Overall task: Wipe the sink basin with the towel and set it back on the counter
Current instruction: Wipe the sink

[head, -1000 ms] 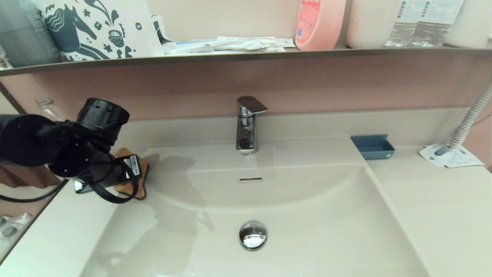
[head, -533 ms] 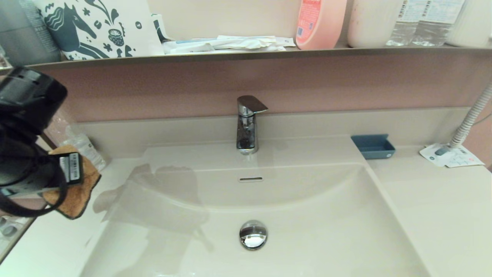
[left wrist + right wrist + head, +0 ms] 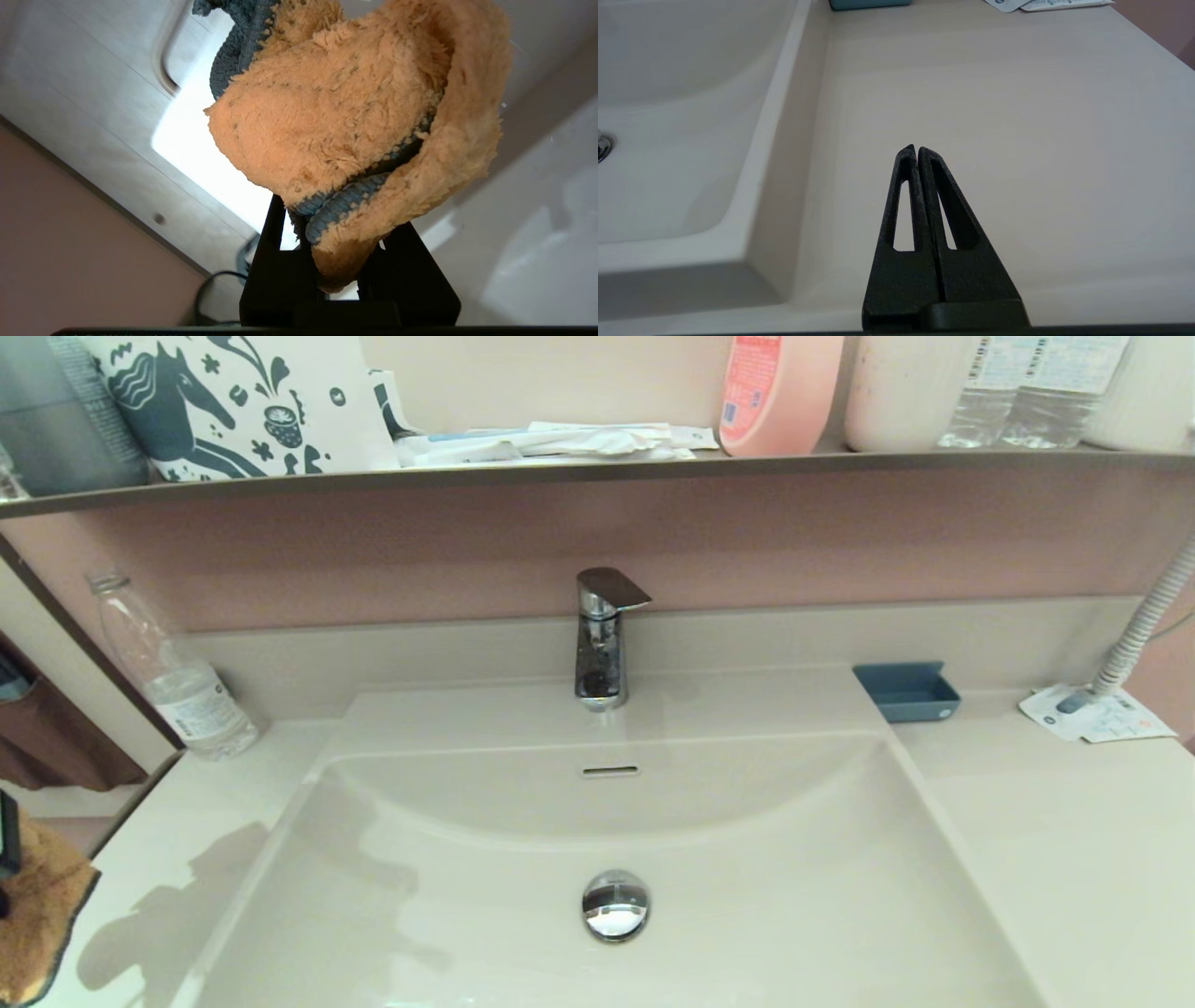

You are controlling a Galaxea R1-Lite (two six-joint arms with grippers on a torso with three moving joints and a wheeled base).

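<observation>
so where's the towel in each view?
Head: towel at the far left edge, partly cut off, beside the counter.
Left wrist: fills the upper middle, pinched in the left gripper.
Right wrist: not in it.
Shared landmark: the counter.

A home bathroom: a vanity sink basin (image 3: 597,859) with chrome faucet (image 3: 602,639), toiletry bottles crowding the shelf (image 3: 597,471) above.

Left end effector clamped on cloth, right end effector parked.

The left end effector (image 3: 338,261) has its black fingers (image 3: 275,242) pinched on the towel (image 3: 355,116), which bunches out beyond their tips. The right end effector (image 3: 917,150) hovers low over the bench (image 3: 1017,116), its fingers pressed together, tips touching.
</observation>
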